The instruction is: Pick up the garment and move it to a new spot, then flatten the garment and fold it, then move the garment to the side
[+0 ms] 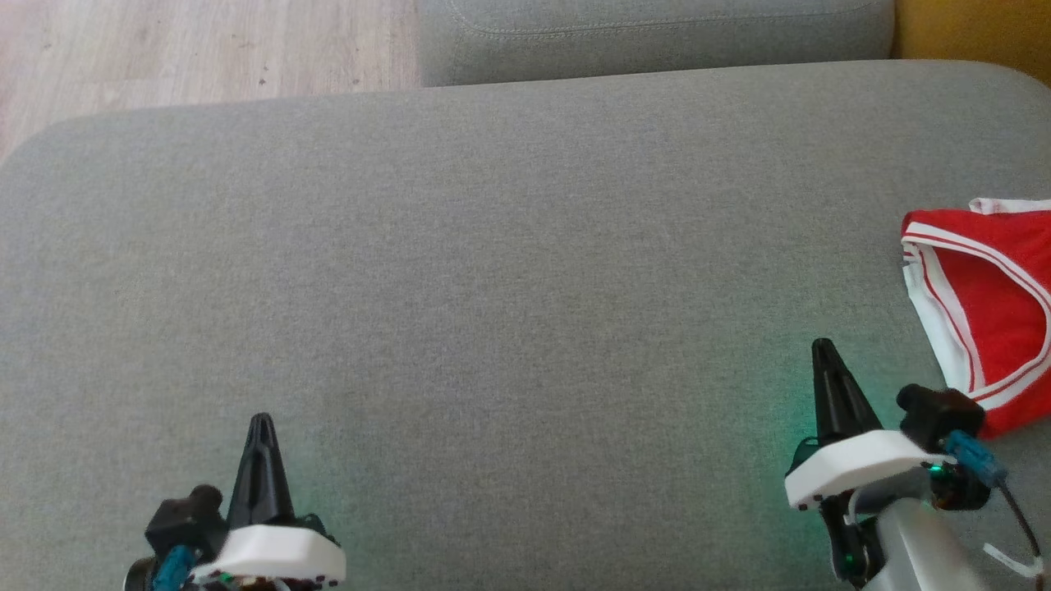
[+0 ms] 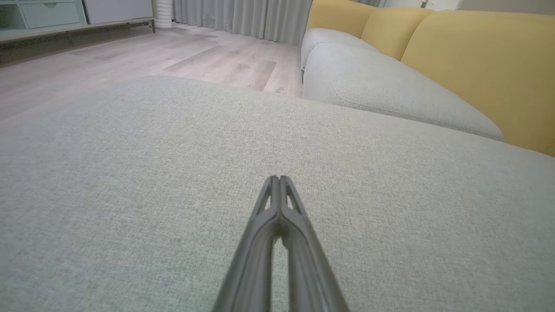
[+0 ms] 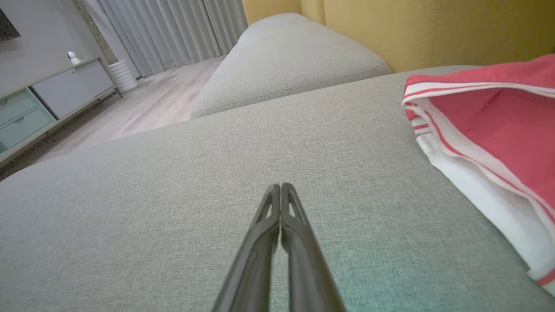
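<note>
— What do we see at the upper left of the head view?
— Pale wood-plank floor (image 1: 205, 49). Below it lies a broad grey woven-fabric cushion (image 1: 493, 246), with a second grey seat cushion (image 1: 657, 37) at the top edge.
— And further back?
— We find mustard-yellow upholstered sofa backs (image 2: 477, 65) at the left wrist view's upper right, grey pleated curtains (image 2: 243, 17) top centre, and a low cabinet with pale green drawers (image 3: 26, 117) at the right wrist view's left edge.

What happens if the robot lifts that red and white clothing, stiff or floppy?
Probably floppy: the red garment lies in soft folds with layered white edges, so it should droop. It looks like thin cloth, so likely light. Pushed on the woven grey cushion, it would probably bunch up rather than slide.
</note>
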